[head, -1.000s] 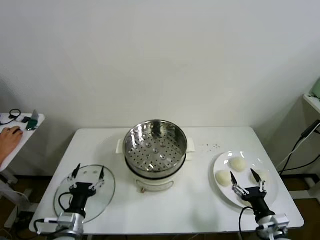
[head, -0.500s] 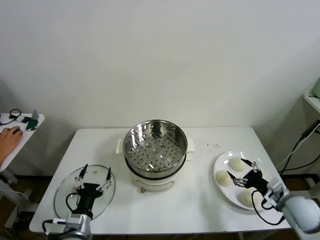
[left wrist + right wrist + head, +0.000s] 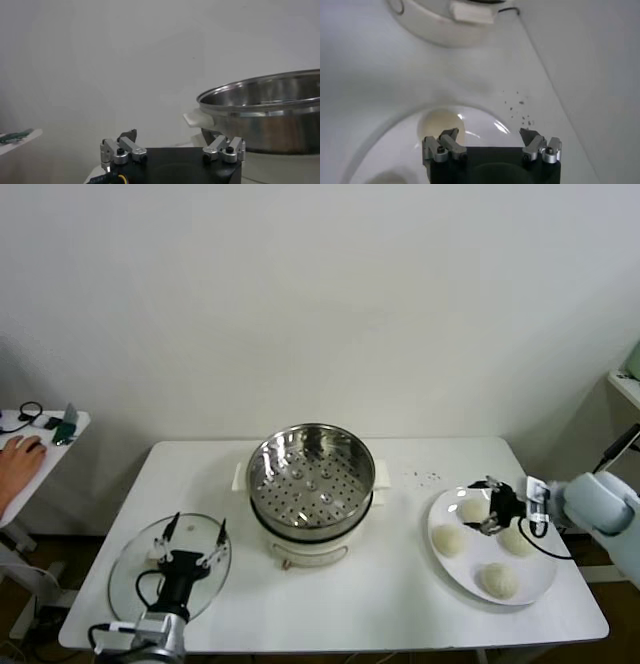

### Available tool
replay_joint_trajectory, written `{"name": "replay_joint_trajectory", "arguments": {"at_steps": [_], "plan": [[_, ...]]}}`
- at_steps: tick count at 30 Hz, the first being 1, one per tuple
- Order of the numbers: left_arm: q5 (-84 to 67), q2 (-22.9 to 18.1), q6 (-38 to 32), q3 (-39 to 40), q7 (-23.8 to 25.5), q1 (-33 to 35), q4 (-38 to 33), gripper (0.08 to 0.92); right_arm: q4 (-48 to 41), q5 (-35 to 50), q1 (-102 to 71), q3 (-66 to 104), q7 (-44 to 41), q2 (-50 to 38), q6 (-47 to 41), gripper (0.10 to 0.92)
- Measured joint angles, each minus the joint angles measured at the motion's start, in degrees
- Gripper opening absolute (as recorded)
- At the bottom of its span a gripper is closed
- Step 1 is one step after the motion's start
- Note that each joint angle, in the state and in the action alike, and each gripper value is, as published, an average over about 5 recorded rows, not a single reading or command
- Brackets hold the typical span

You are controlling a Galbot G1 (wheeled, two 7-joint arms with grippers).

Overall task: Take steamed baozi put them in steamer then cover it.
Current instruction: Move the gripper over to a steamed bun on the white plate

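The steamer (image 3: 310,482), a steel perforated basket on a cream pot base, stands mid-table and is empty. It also shows in the left wrist view (image 3: 265,115). Four baozi lie on a white plate (image 3: 466,572) at the right: one far (image 3: 470,510), one left (image 3: 447,540), one right (image 3: 517,541), one near (image 3: 498,580). My right gripper (image 3: 482,506) reaches in from the right, open, just over the far baozi. In the right wrist view that baozi (image 3: 437,127) lies by one finger of the open gripper (image 3: 490,134). The glass cover (image 3: 130,569) lies flat at the front left. My left gripper (image 3: 196,534) hovers open above it (image 3: 170,137).
Dark crumbs (image 3: 420,477) dot the table between steamer and plate. A person's hand (image 3: 15,459) rests on a small side table at the far left. A shelf and cables (image 3: 600,474) stand past the table's right edge. The pot base (image 3: 445,25) shows in the right wrist view.
My right arm swung from the table's front edge round to the right side, and its gripper now sits over the far baozi. My left gripper edged to the right over the cover.
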Motion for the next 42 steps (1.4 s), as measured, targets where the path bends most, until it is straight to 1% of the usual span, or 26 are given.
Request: {"name": "replay_joint_trajectory", "arguments": {"at_steps": [7,14,21,28,42], "plan": [[-0.50,0.42,0.53,-0.08,-0.07,0.21,-0.40,0.823,-9.34,-3.48,18.38,-19.93,-5.98,1.97,2.27,0.823],[-0.65,0.94,1.09,-0.39,-0.15,-0.21,-0.54,0.823,-17.68,-5.63,26.65,-30.69,-8.63,6.14,3.74,0.823],[-0.68,1.78,1.53,-0.41,-0.32,-0.83,-0.28,0.823,-24.40,-7.34,28.86,-34.25,-9.42,10.98,5.06,0.823],[-0.67,2.08,1.74,-0.50,-0.39,-1.02,-0.15,0.823,-29.12,-8.29,29.17,-35.53,-9.66,15.04,6.08,0.823],[-0.66,2.28,1.78,-0.79,-0.50,-0.91,-0.05,0.823,-34.02,-9.92,29.04,-36.30,-10.40,19.37,7.49,0.815]]}}
